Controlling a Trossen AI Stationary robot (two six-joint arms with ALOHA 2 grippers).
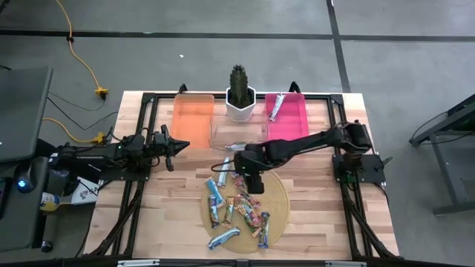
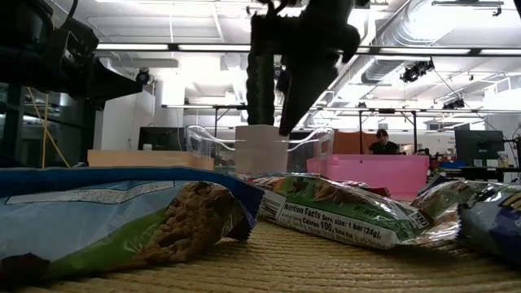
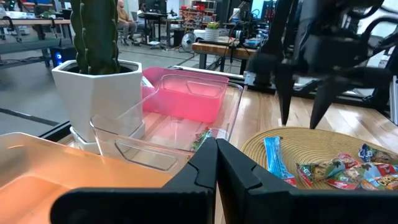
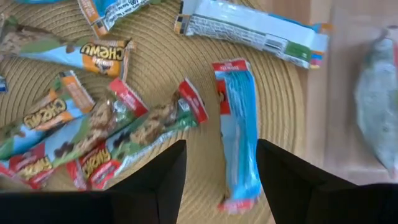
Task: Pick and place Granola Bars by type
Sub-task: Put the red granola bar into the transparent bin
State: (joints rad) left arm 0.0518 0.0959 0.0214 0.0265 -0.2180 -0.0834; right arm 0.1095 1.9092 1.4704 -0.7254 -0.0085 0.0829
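Black and pressed together, the fingers of the left gripper (image 1: 178, 143) hold nothing, parked off the orange bin (image 1: 192, 117) at the table's left. Rightward, the right gripper (image 1: 254, 185) hangs over the woven mat (image 1: 277, 194), jaws partly open and empty above a blue-wrapped bar (image 4: 236, 124). The Granola Bars (image 1: 236, 211) lie scattered on the mat; one lies in the clear bin (image 1: 236, 130), another in the pink bin (image 1: 287, 116). A potted cactus (image 1: 239, 92) stands between the bins. Bare wooden table (image 1: 326, 215) lies right of the mat.
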